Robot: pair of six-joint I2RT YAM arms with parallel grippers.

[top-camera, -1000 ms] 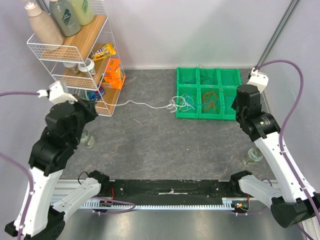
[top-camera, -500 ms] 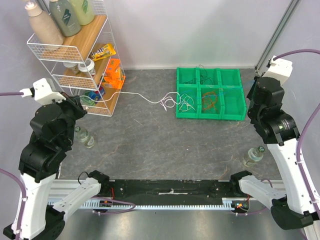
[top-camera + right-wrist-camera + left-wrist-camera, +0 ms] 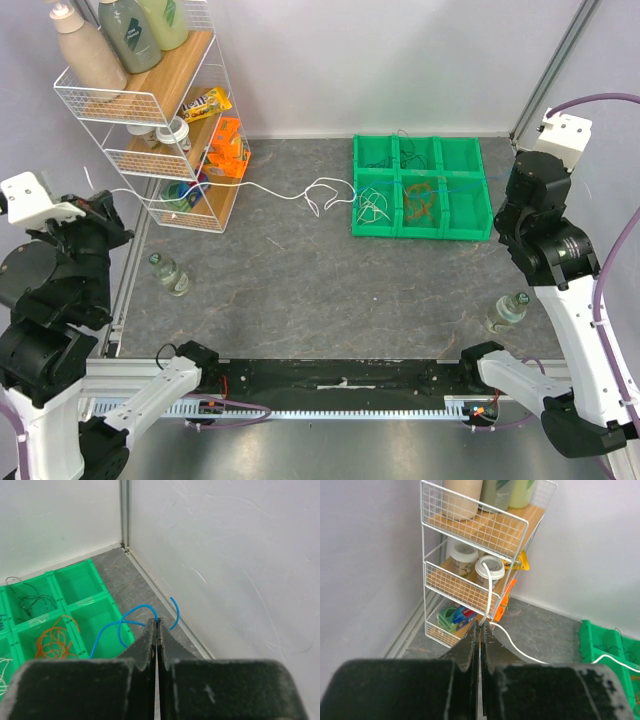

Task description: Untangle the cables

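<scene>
My left gripper (image 3: 481, 623) is shut on the end of a thin white cable (image 3: 519, 650). In the top view this white cable (image 3: 262, 190) runs slack from the left gripper (image 3: 108, 200) past the rack to a loopy bunch (image 3: 372, 207) in the green tray (image 3: 465, 233). My right gripper (image 3: 157, 622) is shut on a blue cable (image 3: 134, 611) that curves back into the tray. In the top view the blue cable (image 3: 462, 178) stretches across the tray toward the right gripper (image 3: 516, 176). An orange cable (image 3: 420, 200) and a black cable (image 3: 410, 140) lie in separate compartments.
A white wire rack (image 3: 150, 110) with bottles, jars and packets stands at the back left, close to the white cable. Small glass bottles stand at the left (image 3: 170, 275) and right (image 3: 505, 312). A metal post (image 3: 550, 70) rises at the back right corner.
My left arm has pulled back to the far left, drawing some of the white cable leftward out of the tray. My right arm has shifted right and up with the blue cable.
</scene>
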